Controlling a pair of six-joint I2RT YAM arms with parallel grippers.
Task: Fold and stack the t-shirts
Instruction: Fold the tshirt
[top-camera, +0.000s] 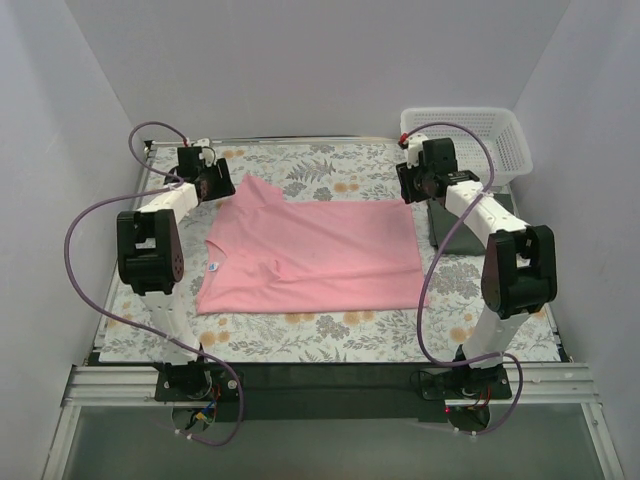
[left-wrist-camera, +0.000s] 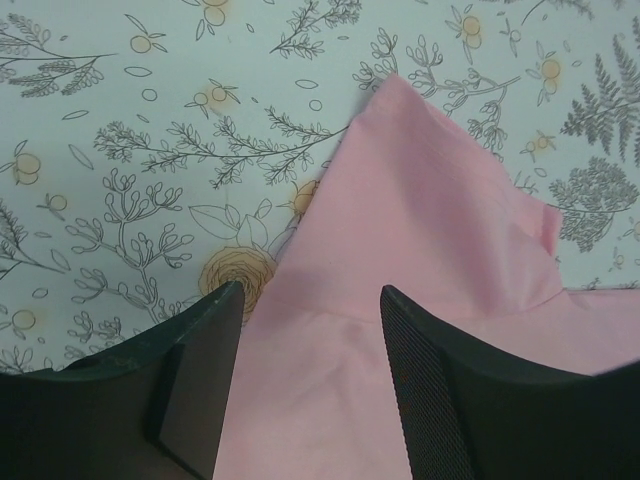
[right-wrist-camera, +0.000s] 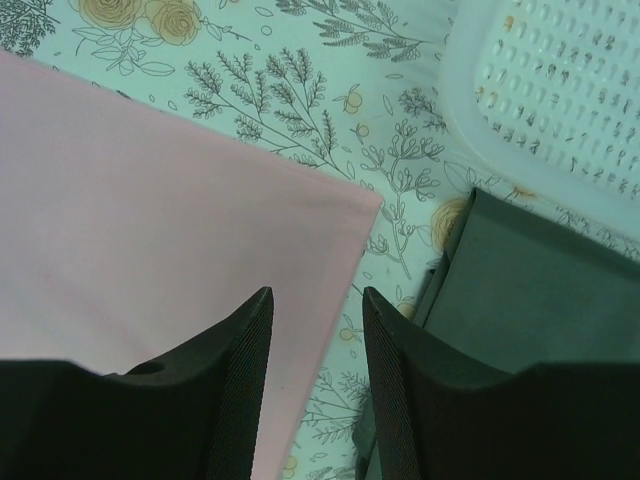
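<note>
A light pink short-sleeved cloth t-shirt (top-camera: 315, 255) lies spread flat in the middle of the overhead frame on the floral-patterned bench cloth (top-camera: 330, 335). Its collar is toward the left and its straight hem toward the right, and 1 sleeve points to the upper left. The left gripper (top-camera: 212, 182) hangs over that sleeve. In the left wrist view its 2 fingers (left-wrist-camera: 200, 380) stand well apart, with pink fabric showing in the gap and nothing caught between them. The right gripper (top-camera: 415, 185) sits at the upper right corner of the pink t-shirt. In the right wrist view its fingers (right-wrist-camera: 240, 380) are parted by a narrower gap above the shirt's edge, gripping nothing. A dark green t-shirt folded into a flat rectangle (top-camera: 458, 238) lies just right of the pink hem, partly hidden under the right arm. A white plastic mesh basket (top-camera: 500, 135) stands at the upper right of the frame, close behind the green rectangle.
</note>
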